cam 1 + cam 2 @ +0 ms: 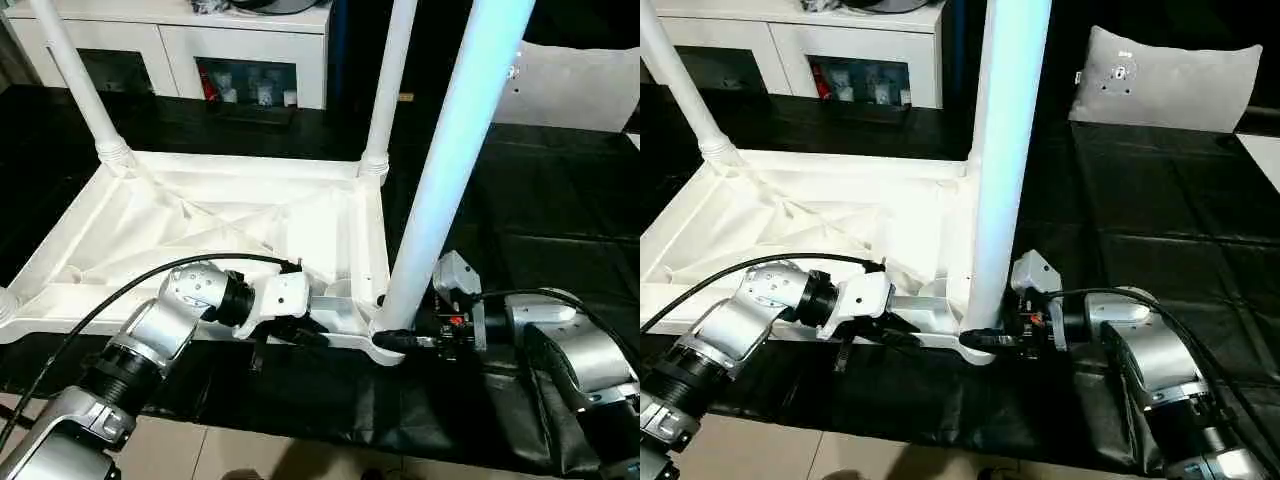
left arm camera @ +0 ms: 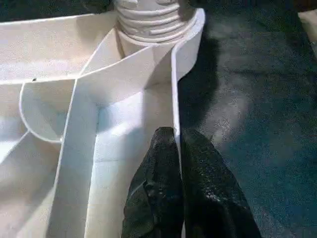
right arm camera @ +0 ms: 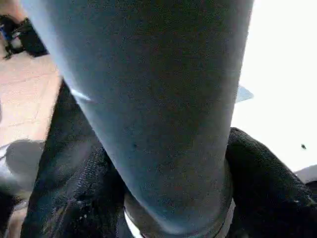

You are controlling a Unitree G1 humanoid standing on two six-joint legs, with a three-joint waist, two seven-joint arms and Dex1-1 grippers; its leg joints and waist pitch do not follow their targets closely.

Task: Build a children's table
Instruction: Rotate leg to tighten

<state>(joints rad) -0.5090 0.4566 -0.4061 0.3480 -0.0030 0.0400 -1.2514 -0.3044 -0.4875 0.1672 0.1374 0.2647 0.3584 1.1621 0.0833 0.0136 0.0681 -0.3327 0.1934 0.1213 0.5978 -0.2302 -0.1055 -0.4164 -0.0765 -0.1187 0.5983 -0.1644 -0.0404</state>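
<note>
Tabletop (image 1: 200, 215), white, lying upside down on black-covered desk (image 1: 560, 200), ribbed underside up. Three legs standing upright in corner sockets: far-left leg (image 1: 75, 75), far-right leg (image 1: 390, 80), and near-right leg (image 1: 455, 160), closest and largest in head views. Left gripper (image 2: 178, 144) at near-right rim (image 2: 174, 89) of tabletop, jaws pinched narrow on thin rim wall, one finger inside, one outside, just beside threaded socket. Right gripper (image 3: 163, 188) reaching in from right at base of near-right leg, jaws standing either side of leg's foot, fingers (image 3: 262, 173) flanking tube close; firm clamp or not, cannot tell. White cabinet (image 1: 200, 40) beyond desk's far edge; grey cushion (image 1: 1165, 75) at far right.
</note>
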